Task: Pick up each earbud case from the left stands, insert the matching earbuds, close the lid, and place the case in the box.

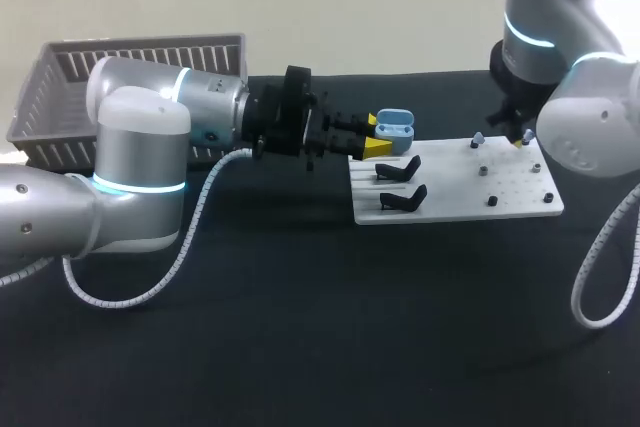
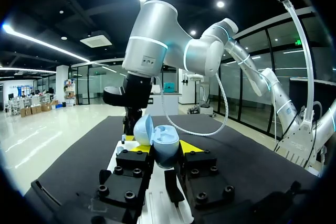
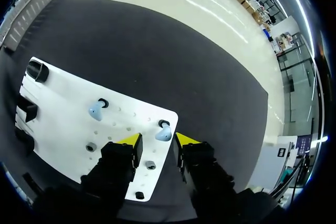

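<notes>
Earbud-loading step: left gripper clamped on open blue case at white board's far left corner; right gripper, fingers apart astride 1 earbud, likely needs to close and lift next.

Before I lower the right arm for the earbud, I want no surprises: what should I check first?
1. Earbud case lid open, ready for earbuds: ok.
2. Left gripper jaws against both sides of the case: ok.
3. Right gripper jaws open: ok.
4. Nearest earbud lined up between the right jaws, not yet touched: ok.
5. Second earbud apart on the white board, out of the jaws' way: ok.
6. Box has room for the case: cannot tell, the left arm hides part of it.
</notes>
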You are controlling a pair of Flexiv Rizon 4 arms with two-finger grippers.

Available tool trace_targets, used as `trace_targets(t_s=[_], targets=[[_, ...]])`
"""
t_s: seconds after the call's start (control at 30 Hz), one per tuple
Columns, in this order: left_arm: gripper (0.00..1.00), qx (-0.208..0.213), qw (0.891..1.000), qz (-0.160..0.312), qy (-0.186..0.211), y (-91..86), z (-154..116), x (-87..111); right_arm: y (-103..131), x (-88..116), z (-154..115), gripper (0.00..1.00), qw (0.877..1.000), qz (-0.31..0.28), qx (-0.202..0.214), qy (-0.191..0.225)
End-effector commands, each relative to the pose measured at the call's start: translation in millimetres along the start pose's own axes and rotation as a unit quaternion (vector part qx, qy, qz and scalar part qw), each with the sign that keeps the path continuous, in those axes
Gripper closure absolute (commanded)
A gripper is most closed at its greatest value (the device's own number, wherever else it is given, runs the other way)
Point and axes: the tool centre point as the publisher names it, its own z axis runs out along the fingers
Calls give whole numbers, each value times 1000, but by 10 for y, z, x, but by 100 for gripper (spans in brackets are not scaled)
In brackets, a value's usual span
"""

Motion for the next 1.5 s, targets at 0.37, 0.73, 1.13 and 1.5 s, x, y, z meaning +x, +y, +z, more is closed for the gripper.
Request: trace_targets(t_s=[0.37,0.73,1.13,1.5], targets=[[100,1,1000,0,0,10,2,5,10,-10,50,64,1000,0,3,-4],[100,1,1000,0,0,10,2,5,10,-23,51,69,1000,0,5,-5],[100,1,1000,0,0,10,2,5,-21,-52,71,68,1000,11,18,-7],[100,1,1000,0,0,10,2,5,-40,-50,110,73,999,21,27,3]])
